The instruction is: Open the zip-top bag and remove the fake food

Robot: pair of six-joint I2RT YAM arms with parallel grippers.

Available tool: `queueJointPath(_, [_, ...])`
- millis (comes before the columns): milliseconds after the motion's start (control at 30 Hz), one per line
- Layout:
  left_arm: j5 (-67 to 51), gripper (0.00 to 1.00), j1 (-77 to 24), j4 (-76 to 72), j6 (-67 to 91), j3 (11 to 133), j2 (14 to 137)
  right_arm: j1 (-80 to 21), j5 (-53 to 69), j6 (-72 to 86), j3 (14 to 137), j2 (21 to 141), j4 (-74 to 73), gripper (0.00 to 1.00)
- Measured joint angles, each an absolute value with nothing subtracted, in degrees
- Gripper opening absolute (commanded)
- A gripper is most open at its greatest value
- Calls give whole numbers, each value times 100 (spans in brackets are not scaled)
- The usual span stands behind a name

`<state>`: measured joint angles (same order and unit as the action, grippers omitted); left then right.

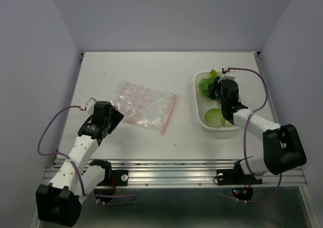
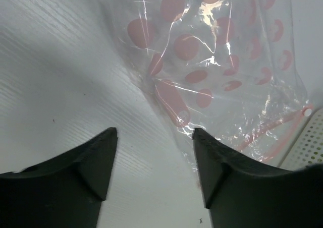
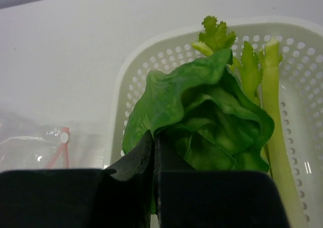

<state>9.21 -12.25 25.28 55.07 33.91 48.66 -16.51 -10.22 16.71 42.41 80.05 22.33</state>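
The clear zip-top bag [image 1: 144, 106] with pink print lies flat and crinkled in the middle of the table, its red zip strip [image 1: 169, 113] on the right side. My left gripper [image 1: 115, 118] stands open at the bag's near left corner. In the left wrist view the bag [image 2: 212, 71] reaches down to the right fingertip [image 2: 202, 139], and nothing lies between the jaws of the gripper [image 2: 154, 132]. The fake food is in the white basket [image 1: 198, 94]: a round light-green head [image 1: 213, 117] and leafy pieces [image 1: 206, 82]. My right gripper [image 3: 155, 134] is shut on a big green leaf [image 3: 202, 107], beside a pale stalk [image 3: 275, 112].
The perforated basket [image 3: 121, 112] stands at the right of the table, and its corner [image 2: 308, 142] shows past the bag in the left wrist view. The bag's zip end [image 3: 64, 136] lies left of the basket. Walls close in the table on three sides.
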Motion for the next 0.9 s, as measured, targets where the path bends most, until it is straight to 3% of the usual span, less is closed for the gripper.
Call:
queueJointPath(33, [921,99,-1225,2530,5496,3391,4866,-1669,-1024,1671,4154,7981,2270,2])
queueJointPath(133, [908,99,-1225,2547,5454,3391,4864,-1820,-1024,1669,3903,7885,2458,9])
queueJointPath(267, [910,99,-1225,2567,5430,3391,4836,-2058,-1022,1761,3701,7839,2543,32])
queueJointPath(333, [913,99,-1225,2593,5426,3393,4797,-2110,-1024,1885,3597,7765,2521,36])
queueJointPath(433, [913,99,-1225,2661,5408,3452,4735,-2108,-1105,2154,3474,7509,2274,72])
queueJointPath(467, [910,99,-1225,2674,5402,3487,4722,-2108,-1151,2222,3474,7400,2126,100])
queueJointPath(667, [910,99,-1225,2729,5301,3730,4696,-2108,-1450,2491,3642,6606,1201,100])
queueJointPath(900, [961,99,-1225,2775,5120,4128,4694,-2108,-1728,2617,4851,5913,-537,100])
